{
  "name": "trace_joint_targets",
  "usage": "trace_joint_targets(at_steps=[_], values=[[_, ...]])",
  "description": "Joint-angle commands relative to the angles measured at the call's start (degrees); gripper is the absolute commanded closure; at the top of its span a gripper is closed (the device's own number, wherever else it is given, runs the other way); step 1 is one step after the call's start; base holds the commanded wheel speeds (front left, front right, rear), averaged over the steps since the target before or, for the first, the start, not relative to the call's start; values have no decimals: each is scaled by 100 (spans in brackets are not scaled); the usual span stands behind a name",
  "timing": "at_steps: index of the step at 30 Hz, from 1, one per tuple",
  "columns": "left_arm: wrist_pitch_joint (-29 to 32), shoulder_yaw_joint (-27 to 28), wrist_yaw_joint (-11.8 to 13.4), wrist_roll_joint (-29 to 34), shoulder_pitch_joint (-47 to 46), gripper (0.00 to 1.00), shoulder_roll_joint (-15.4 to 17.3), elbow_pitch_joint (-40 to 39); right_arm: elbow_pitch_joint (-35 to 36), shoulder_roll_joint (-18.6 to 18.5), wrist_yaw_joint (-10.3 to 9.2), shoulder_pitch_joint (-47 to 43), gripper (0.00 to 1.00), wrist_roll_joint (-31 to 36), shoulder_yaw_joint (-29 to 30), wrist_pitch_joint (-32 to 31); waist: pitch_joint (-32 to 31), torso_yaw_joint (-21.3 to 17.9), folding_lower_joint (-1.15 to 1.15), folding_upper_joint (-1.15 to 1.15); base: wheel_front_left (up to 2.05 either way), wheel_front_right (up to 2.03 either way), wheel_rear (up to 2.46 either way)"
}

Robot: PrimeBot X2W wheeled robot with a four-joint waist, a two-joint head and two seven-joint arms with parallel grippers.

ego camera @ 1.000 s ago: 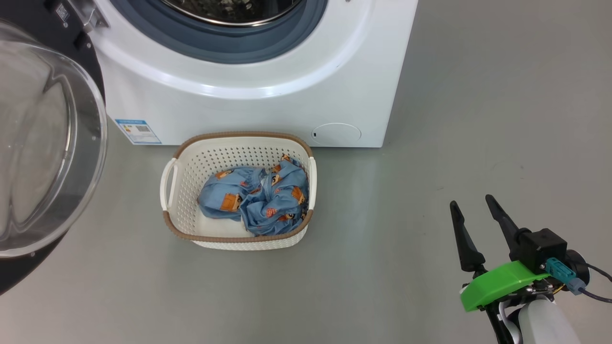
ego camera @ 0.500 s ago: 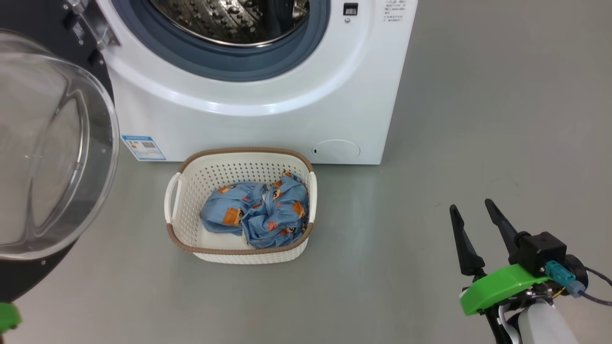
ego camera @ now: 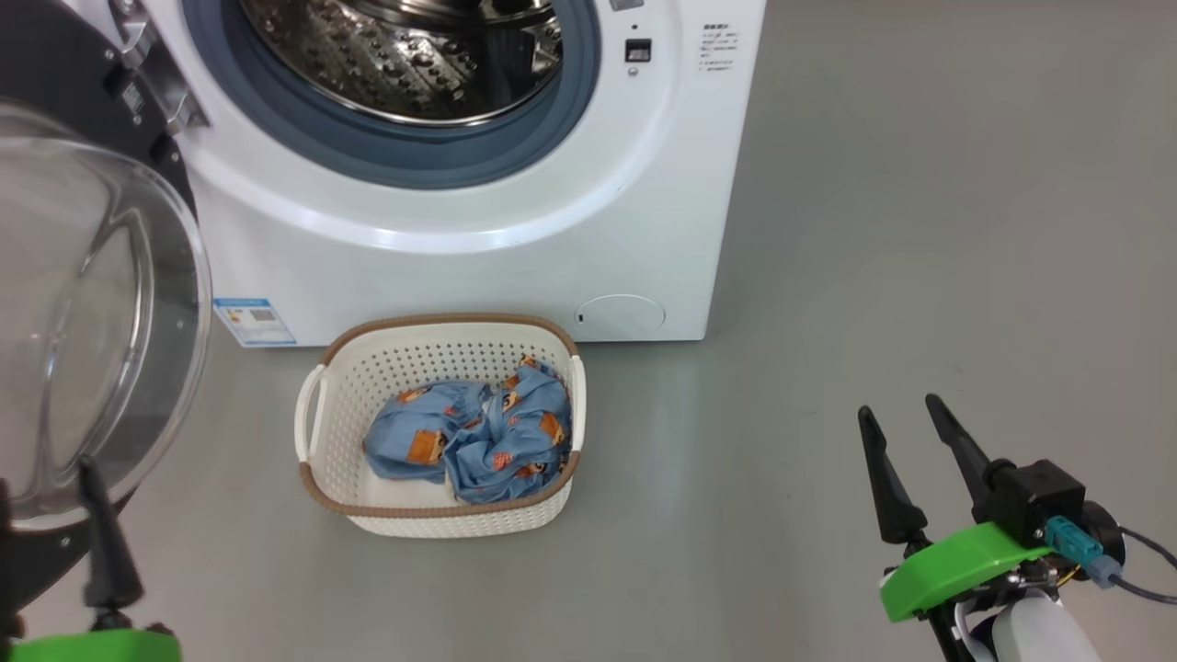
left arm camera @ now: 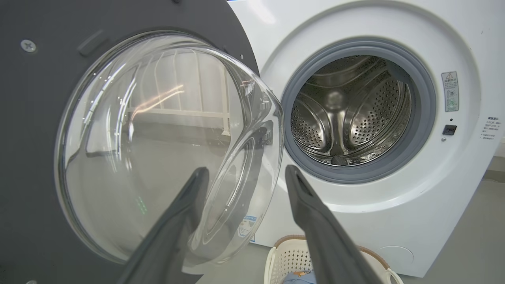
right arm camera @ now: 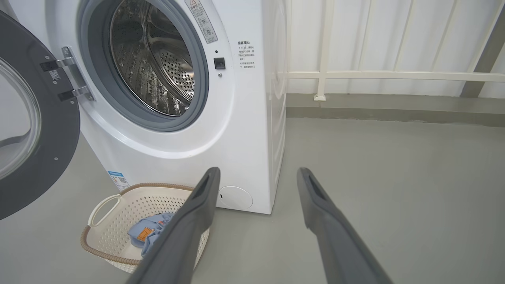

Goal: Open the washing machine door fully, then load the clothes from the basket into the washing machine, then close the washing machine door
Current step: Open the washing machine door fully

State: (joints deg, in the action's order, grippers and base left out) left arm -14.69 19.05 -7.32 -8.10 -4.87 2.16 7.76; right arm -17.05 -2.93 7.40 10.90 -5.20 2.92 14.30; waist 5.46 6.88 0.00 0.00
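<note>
Head view, left to right.

The door [ego camera: 92,303] is at 9 o'clock, swung wide off the washer [ego camera: 460,267], glass bulge toward me. I'd call step one done.

The left gripper [left arm camera: 245,171] sits at 7 o'clock, near the door's lower edge, fingers spread with nothing between them. Its wrist view looks at the door glass and the drum [left arm camera: 347,114], and the basket [ego camera: 441,324] just cuts in at 6 o'clock. So it's aimed over the load, not at it.

The basket stands on the floor [ego camera: 828,230] right in front of the washer, with the drum opening at its 12. Its long axis runs 9 to 3, parallel to the washer front. The clothes [ego camera: 478,437] are all in it, bunched against the 3 o'clock end. The 9 o'clock end shows bare bottom.

The right gripper [ego camera: 899,407] is at 4 o'clock, well apart from the basket, fingers spread, empty, pointing to 12.

Key relation: the heap lies about 2 o'clock from the left gripper and 9 o'clock from the right. The gaps look near equal. The left is maybe a shade nearer the basket, but the heap favours the right end and the door crowds the left arm. My call: left arm takes it all the same. It needs to turn in toward 3 and drop, fingers across the heap's short side.
</note>
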Motion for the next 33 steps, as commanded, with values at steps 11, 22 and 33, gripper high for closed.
trace_joint_targets(at_steps=[11, 22, 33], values=[[-31, -559, -15, 26, 494, 0, 80, -631, 409, 5, 9, -270, 0, -73, -256, 69, -297, -414, 0, 0, 0, 0, 0], [-31, -1096, 35, 4, 718, 0, 73, -597, 687, 5, 9, -483, 0, -14, -395, 69, -336, -627, 0, 0, 0, 0, 0], [-31, -1364, 134, -42, 718, 0, 73, -421, 776, 5, 9, -493, 0, -14, -401, 70, -374, -631, 0, 0, 0, 0, 0]])
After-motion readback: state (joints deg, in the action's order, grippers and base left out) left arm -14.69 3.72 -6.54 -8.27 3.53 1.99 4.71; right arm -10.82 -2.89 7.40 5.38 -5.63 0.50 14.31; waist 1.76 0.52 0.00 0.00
